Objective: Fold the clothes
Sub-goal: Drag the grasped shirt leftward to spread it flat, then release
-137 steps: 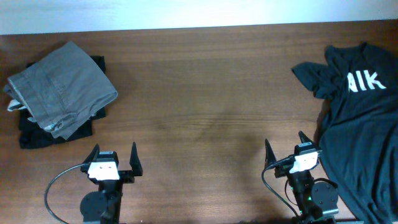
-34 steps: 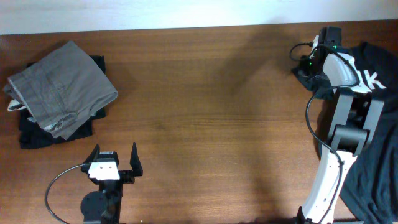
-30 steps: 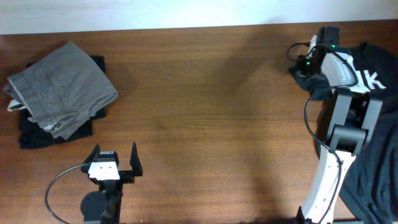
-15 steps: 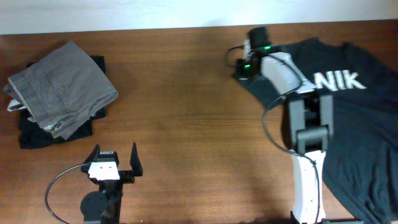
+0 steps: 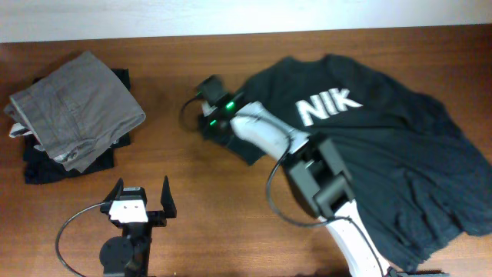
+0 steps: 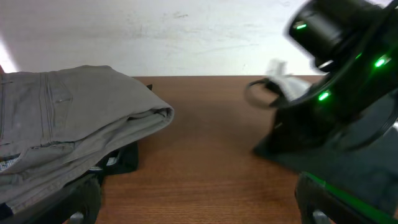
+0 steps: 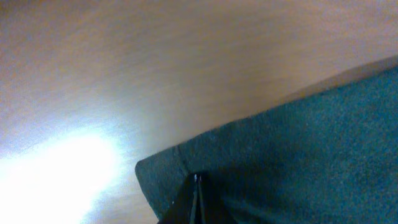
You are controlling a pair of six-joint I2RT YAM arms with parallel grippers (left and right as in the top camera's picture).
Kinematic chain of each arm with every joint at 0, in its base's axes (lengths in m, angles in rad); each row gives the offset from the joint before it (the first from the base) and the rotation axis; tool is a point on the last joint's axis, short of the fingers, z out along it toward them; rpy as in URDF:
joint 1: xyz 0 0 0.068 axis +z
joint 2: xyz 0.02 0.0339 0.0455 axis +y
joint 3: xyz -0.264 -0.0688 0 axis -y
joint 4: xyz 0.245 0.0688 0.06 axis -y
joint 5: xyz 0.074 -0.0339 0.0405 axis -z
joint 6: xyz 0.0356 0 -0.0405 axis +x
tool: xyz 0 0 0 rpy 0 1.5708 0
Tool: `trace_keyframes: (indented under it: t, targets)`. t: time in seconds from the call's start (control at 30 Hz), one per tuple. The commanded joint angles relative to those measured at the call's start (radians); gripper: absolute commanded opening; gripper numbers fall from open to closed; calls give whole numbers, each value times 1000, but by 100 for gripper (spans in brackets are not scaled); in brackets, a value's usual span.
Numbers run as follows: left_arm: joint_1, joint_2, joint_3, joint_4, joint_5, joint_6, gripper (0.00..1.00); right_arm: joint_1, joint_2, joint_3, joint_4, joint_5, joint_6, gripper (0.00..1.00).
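The wooden table [image 5: 254, 192] is carrying everything. The dark charcoal T-shirt [image 5: 407, 169] is lying spread over the table's right half, chest up. Its white letters "NIK" [image 5: 328, 108] are showing toward the far edge, and its fabric is wrinkling toward the near right corner. The right arm [image 5: 307, 169] is reaching from the near edge diagonally toward the far left, passing over the shirt's left side. At the far left, the grey folded trousers [image 5: 77, 108] are sitting on top of a black folded garment [image 5: 46, 165], well apart from the shirt. The left gripper [image 5: 142, 198] is resting at the near left edge, its fingers standing wide apart and holding nothing. The right gripper [image 5: 207, 127] is sitting at the shirt's leftmost point, near the middle of the table. The right wrist view is showing its fingertips pressed together on the edge of the sleeve [image 7: 280, 162], pinching the cloth.
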Motion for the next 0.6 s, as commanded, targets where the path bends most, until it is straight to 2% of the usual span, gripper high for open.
trace_keyframes:
  t: [0.0, 0.2, 0.33, 0.57]
  targets:
    - [-6, -9, -8, 3, -10, 1, 99, 35, 27, 10, -6, -16, 12, 4]
    - [-6, -9, -8, 3, -10, 1, 99, 19, -24, 157, -131, -16, -39, 6]
    - [-6, -9, -8, 3, -10, 1, 99, -20, -69, 323, -294, -5, -71, 15]
    - [-6, -9, -8, 3, -10, 1, 99, -151, -96, 613, -653, -4, -71, 20]
